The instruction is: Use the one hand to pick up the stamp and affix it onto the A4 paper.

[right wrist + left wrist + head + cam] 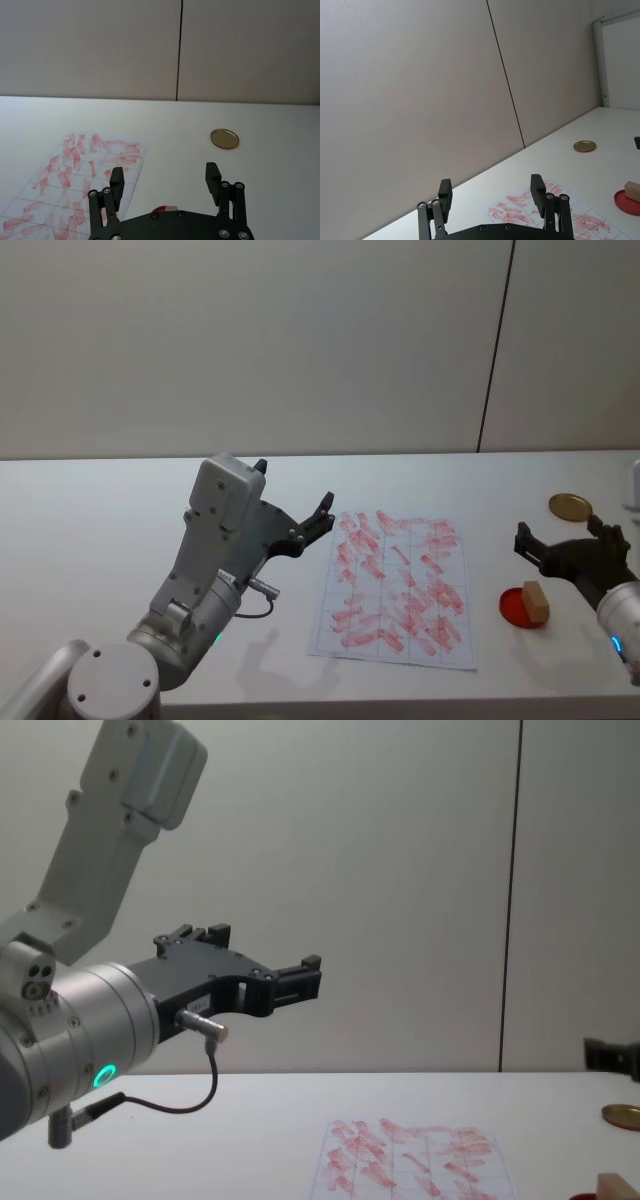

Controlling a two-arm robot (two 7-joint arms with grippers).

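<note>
The stamp [535, 602], a small tan wooden block, rests on a red round pad [513, 605] to the right of the A4 paper [395, 585]. The white gridded sheet lies flat mid-table, covered with slanted red marks. My right gripper [560, 528] hovers open just beyond the stamp, touching nothing. In the right wrist view a sliver of the stamp [170, 206] peeks out below that gripper [165, 171]. My left gripper [295, 482] is raised left of the paper, open and empty; it also appears in the chest view [262, 950].
A flat brass-coloured disc [568, 505] lies on the table beyond the right gripper. A white object [635, 485] stands at the far right edge. The white table [100, 540] ends at a grey wall behind; its front edge runs just below the paper.
</note>
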